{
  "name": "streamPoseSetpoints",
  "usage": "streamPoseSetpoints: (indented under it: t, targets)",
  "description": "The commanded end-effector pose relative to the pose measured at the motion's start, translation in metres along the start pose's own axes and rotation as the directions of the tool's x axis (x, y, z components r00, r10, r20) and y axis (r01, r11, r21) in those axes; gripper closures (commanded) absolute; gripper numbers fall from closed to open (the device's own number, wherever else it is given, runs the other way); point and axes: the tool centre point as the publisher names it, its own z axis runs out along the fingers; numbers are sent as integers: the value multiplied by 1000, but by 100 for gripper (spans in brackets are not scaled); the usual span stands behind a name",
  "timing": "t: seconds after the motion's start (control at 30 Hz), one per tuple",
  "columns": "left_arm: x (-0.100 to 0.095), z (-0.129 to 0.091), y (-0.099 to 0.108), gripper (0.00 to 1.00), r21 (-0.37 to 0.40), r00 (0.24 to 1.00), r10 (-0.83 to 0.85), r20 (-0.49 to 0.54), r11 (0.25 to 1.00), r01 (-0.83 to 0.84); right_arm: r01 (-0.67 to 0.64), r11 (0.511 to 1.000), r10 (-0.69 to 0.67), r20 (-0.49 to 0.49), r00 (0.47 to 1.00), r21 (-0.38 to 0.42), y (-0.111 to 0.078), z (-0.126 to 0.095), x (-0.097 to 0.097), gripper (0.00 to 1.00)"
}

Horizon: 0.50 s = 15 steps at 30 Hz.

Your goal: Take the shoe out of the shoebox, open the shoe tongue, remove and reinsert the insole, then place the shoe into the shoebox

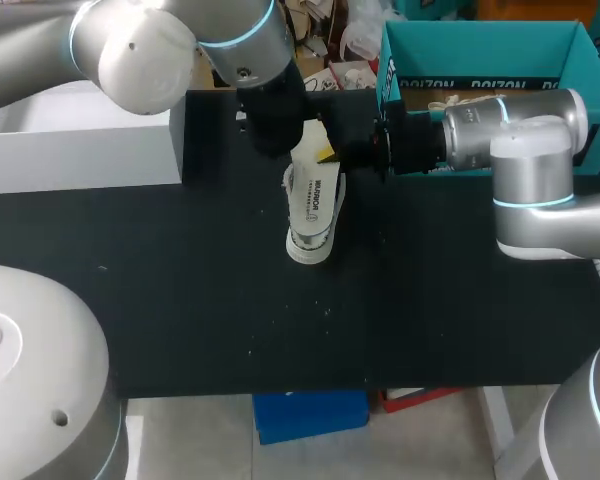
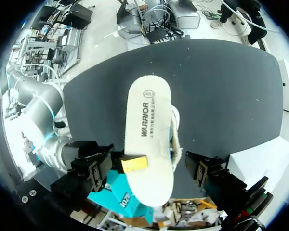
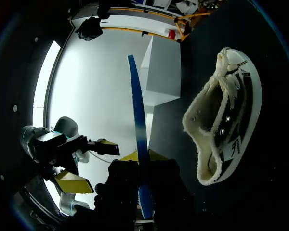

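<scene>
A white insole (image 1: 315,195) hangs over the black canvas shoe (image 1: 310,245), which lies on the black table. My right gripper (image 1: 330,153) is shut on the insole's rear end; its yellow tip (image 2: 135,163) presses on the printed top of the insole (image 2: 147,125). In the right wrist view the insole (image 3: 137,106) shows edge-on with a blue underside, and the shoe (image 3: 226,125) lies beside it with laces loose. My left gripper (image 1: 280,135) hovers just behind the insole, open and empty (image 3: 89,162). Most of the shoe (image 2: 176,137) is hidden under the insole.
The teal shoebox (image 1: 480,60) stands open at the back right, behind my right arm. A white box (image 1: 80,150) sits at the back left. The black table (image 1: 180,290) has bare surface in front of the shoe.
</scene>
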Motion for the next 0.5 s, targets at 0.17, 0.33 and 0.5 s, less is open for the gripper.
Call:
streamPoseSetpoints:
  t: [0.17, 0.33, 0.5]
  targets:
    - [-1, 7, 47, 0, -4, 999, 5, -33, 1000, -5, 0, 1000, 0, 0, 1000, -1, 0, 1, 0, 100]
    - [4, 12, 69, 0, -11, 999, -14, -42, 1000, 14, 0, 1000, 0, 0, 1000, -1, 0, 1, 0, 100]
    - [6, 15, 89, 0, 9, 999, -24, -23, 1000, 24, 0, 1000, 0, 0, 1000, -1, 0, 1, 0, 100]
